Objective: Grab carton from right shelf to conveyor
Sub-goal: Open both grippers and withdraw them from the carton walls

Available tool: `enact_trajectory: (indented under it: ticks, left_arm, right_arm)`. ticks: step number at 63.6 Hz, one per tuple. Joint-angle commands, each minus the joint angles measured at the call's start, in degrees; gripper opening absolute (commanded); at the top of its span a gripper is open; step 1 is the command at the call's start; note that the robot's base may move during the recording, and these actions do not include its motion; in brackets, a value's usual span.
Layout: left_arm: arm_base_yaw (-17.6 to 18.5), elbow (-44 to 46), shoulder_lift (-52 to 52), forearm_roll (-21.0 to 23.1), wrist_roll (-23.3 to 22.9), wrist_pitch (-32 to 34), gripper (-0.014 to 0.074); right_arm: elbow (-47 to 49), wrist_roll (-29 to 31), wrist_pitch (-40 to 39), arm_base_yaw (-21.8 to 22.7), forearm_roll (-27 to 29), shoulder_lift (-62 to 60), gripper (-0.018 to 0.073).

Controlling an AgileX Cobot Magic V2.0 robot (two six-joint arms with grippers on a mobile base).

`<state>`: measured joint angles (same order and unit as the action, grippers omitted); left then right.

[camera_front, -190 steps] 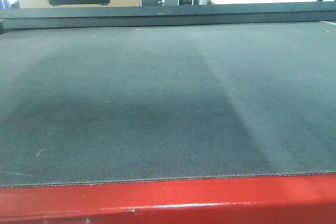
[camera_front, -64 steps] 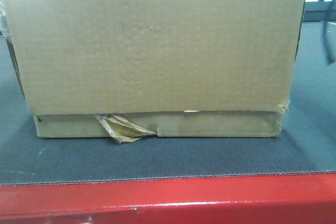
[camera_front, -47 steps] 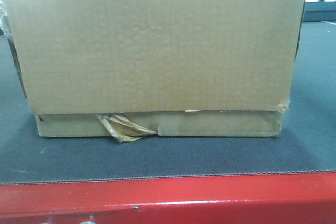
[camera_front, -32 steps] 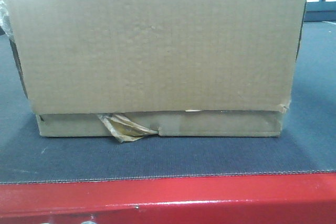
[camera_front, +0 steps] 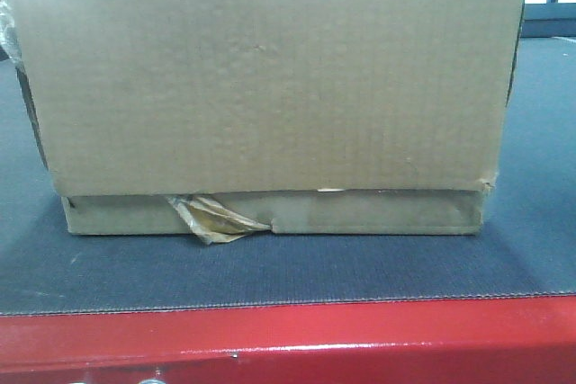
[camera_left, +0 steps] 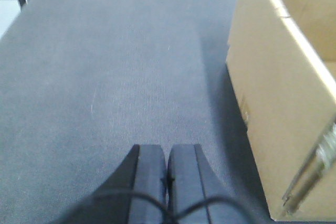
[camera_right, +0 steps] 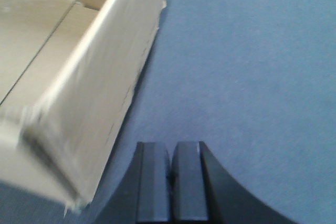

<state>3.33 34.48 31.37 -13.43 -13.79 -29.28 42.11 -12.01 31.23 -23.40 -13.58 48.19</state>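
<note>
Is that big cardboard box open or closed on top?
Open: both wrist views look down past the carton wall onto its inside floor.

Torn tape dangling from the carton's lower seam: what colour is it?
Yellowish, translucent torn tape on the plain brown cardboard carton; clearest in the front-facing view.

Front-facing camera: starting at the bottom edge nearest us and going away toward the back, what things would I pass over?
Red frame edge → bare strip of the dark grey conveyor belt → torn tape dangling at the lower seam of the carton → the carton's tall brown face up to its dented top edge.
</note>
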Motion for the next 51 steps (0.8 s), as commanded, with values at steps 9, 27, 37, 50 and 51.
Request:
enact_trajectory:
  ticks: [9,27,37,50,51]
  left_arm:
    - [-0.23,-5.5,-11.76,0.25,-0.31,3.32,0.0012]
    - [-0.23,-5.92,-21.17,0.25,-0.31,3.32,0.0012]
    - [-0.23,-5.92,-23.22,0.25,-0.31,3.32,0.0012]
    - [-0.23,-5.92,-23.22,0.25,-0.31,3.32,0.0012]
    - [-0.23,-5.92,-23.22,0.25,-0.31,3.32,0.0012]
  right_arm:
    - [-14.04,-0.95,-12.53,0.29,-0.69,-15.74,-0.0053]
    - [-20.52,-0.95,-13.27,0.29,-0.35,-35.4,-0.0053]
    - [-20.52,-0.95,-12.89,0.29,-0.35,-40.84,-0.0053]
    - [-20.52,-0.95,-12.78,0.29,-0.35,-41.3,-0.0053]
    - [-20.52,-0.95,-12.78,0.29,-0.35,-41.3,-0.0053]
